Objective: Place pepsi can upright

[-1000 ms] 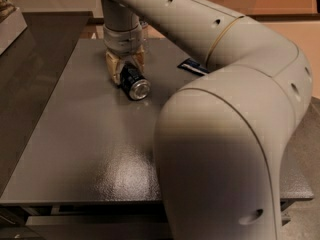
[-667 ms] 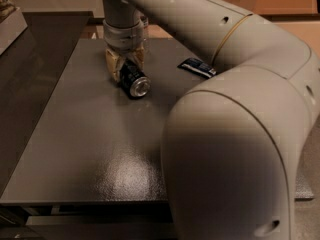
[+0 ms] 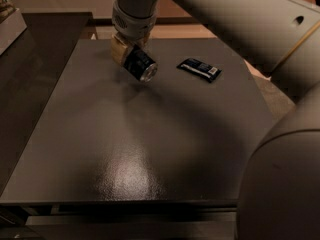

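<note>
The pepsi can [image 3: 140, 64] is dark blue with a silver end facing the lower right. It is tilted and held a little above the grey table [image 3: 125, 149], with its shadow on the surface below it. My gripper [image 3: 128, 55] hangs from the arm at the top and is shut on the can near the table's far left. One tan finger [image 3: 118, 52] shows on the can's left side; the other is hidden behind the can.
A flat dark blue snack packet [image 3: 199, 69] lies to the right of the can at the table's far side. My arm's large pale body [image 3: 280, 174] covers the lower right. A lower dark surface [image 3: 30, 59] lies to the left.
The can lay on the table inside the gripper; now the gripper has raised it off the surface, still tilted. The arm has shifted, so more of the snack packet shows.
</note>
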Robot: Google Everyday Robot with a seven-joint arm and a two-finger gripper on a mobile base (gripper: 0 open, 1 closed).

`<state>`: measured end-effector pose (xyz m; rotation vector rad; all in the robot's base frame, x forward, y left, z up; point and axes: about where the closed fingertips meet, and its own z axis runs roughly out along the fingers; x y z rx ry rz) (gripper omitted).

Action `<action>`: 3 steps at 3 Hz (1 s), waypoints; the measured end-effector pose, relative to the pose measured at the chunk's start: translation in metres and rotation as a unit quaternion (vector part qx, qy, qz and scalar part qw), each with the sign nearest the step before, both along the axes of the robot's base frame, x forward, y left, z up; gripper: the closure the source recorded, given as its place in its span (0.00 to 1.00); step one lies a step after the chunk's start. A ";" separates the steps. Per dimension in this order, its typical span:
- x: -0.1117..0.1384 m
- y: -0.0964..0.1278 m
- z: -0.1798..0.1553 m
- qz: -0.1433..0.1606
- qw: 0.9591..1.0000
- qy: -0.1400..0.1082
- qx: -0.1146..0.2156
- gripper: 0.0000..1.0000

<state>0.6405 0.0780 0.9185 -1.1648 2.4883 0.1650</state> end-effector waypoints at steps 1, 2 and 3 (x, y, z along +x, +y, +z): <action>-0.004 0.005 0.021 0.070 0.994 -0.071 0.050 1.00; -0.005 0.011 0.034 0.110 0.979 -0.125 0.116 1.00; -0.012 0.011 0.042 0.132 0.960 -0.165 0.182 1.00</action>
